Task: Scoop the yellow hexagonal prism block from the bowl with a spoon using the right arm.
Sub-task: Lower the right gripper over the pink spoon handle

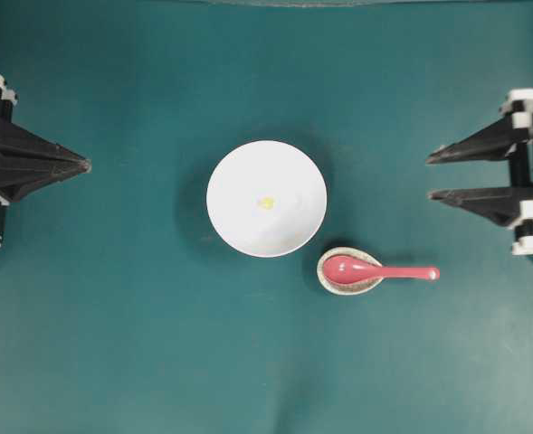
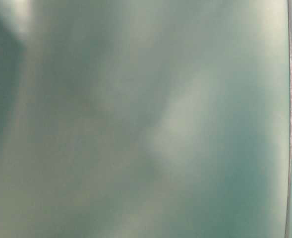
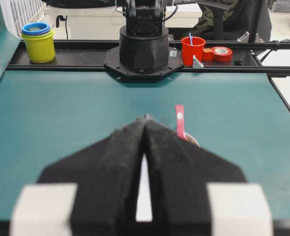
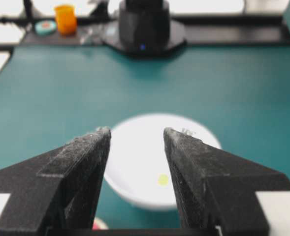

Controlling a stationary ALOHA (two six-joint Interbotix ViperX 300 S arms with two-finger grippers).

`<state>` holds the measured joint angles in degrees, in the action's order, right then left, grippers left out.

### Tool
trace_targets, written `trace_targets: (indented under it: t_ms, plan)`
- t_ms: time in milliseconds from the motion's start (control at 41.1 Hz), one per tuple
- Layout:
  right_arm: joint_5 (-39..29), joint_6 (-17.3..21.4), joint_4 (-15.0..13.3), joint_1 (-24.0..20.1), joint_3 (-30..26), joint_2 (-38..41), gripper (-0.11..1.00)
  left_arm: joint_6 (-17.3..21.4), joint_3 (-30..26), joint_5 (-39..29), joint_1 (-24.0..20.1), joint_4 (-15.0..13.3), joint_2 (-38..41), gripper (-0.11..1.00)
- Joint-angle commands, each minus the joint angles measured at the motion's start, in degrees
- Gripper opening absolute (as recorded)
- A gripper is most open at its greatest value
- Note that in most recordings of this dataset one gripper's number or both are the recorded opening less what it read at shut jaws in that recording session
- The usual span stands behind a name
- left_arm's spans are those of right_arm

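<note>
White bowl (image 1: 266,199) sits mid-table on the teal mat (image 1: 121,344), the tiny yellow block (image 1: 266,203) lying inside near its centre. Red-pink spoon (image 1: 375,270) rests just beside the bowl, scoop in a speckled spoon rest (image 1: 349,270), handle pointing toward the right arm's side. Right gripper (image 1: 433,176) spread wide and empty at the table edge; left gripper (image 1: 85,165) pinched closed, empty, well apart from the bowl.

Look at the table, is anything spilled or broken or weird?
Nothing is spilled or broken. The white bowl sits upright with the little yellow block inside. The pink spoon lies neatly with its scoop on the small spoon rest. Only the table-level camera looks odd: its picture is a blurry green smear.
</note>
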<state>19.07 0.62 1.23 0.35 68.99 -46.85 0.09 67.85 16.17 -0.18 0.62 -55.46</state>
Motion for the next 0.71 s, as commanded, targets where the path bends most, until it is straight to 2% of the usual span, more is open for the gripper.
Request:
trace_targets:
  t_ms: [0, 170, 487, 682]
  plan:
    - [4.48, 0.09, 0.70, -0.88, 0.62, 3.43, 0.53, -0.09, -1.49, 0.44, 0.00, 0.18, 0.26, -0.01]
    - [13.80, 0.09, 2.99, -3.52, 3.78, 10.72, 0.53, -0.09, -1.49, 0.35, 0.00, 0.18, 0.26, -0.01]
    - [33.49, 0.09, 10.20, -11.07, 8.09, 25.22, 0.53, 0.00, -1.49, 0.44, 0.00, 0.18, 0.35, -0.01]
    - [40.17, 0.09, 13.97, -15.29, 8.00, 33.40, 0.53, 0.00, -1.49, 0.44, 0.00, 0.18, 0.53, -0.01]
